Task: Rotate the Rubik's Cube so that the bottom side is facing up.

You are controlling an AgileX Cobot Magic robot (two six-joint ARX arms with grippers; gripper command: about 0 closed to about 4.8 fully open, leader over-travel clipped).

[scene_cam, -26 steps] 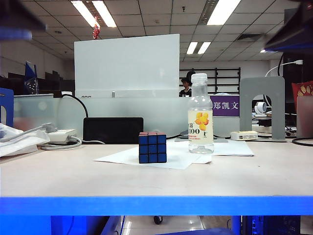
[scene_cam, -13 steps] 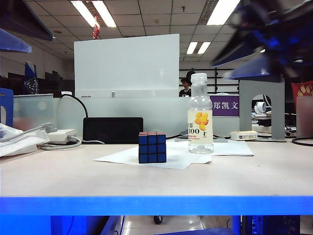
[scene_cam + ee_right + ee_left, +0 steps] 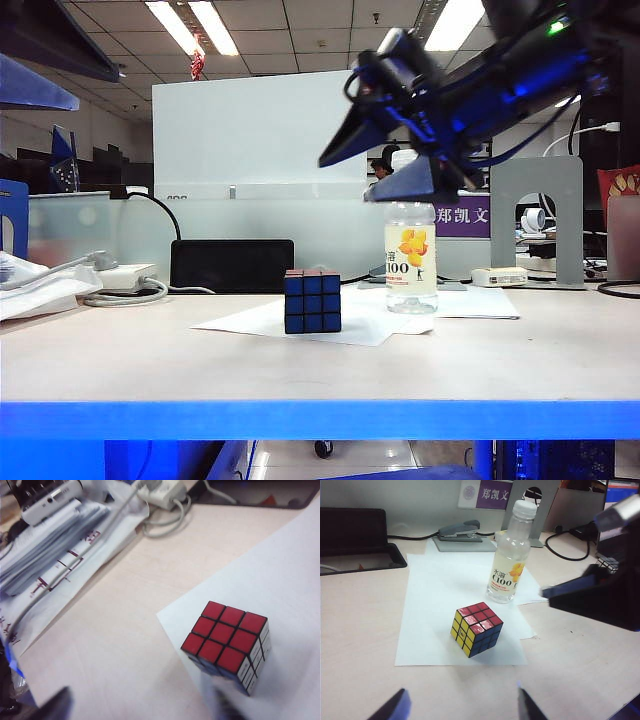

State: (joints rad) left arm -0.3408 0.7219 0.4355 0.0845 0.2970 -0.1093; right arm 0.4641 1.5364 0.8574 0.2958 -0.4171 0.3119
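The right gripper (image 3: 385, 165) has come into the exterior view from the upper right and now hangs level with the top of the bottle (image 3: 410, 235), its jaws spread wide apart and holding nothing; one second ago only a dark blur of it was at the top right corner. The left gripper (image 3: 460, 707) shows only its two fingertips in the left wrist view, standing apart with nothing between them, well short of the cube. The Rubik's Cube (image 3: 312, 301) has not moved: it stands on a white sheet of paper (image 3: 435, 605) near the middle of the table (image 3: 300, 370), red face up, blue face toward the front edge, yellow on one side and white with printed words on another. The bottle stands just beside it on the same paper, toward the back right. I judge that the task is only at the approach: no gripper touches the cube yet, and the right arm must descend past the bottle without knocking it. The table is pale wood with a blue front edge. At the back edge lie a black tray (image 3: 231, 265), a grey stapler (image 3: 457, 530), cables and a white power adapter (image 3: 125, 277); papers lie at the left edge. Behind is an office with a whiteboard (image 3: 260, 135) and ceiling lights.
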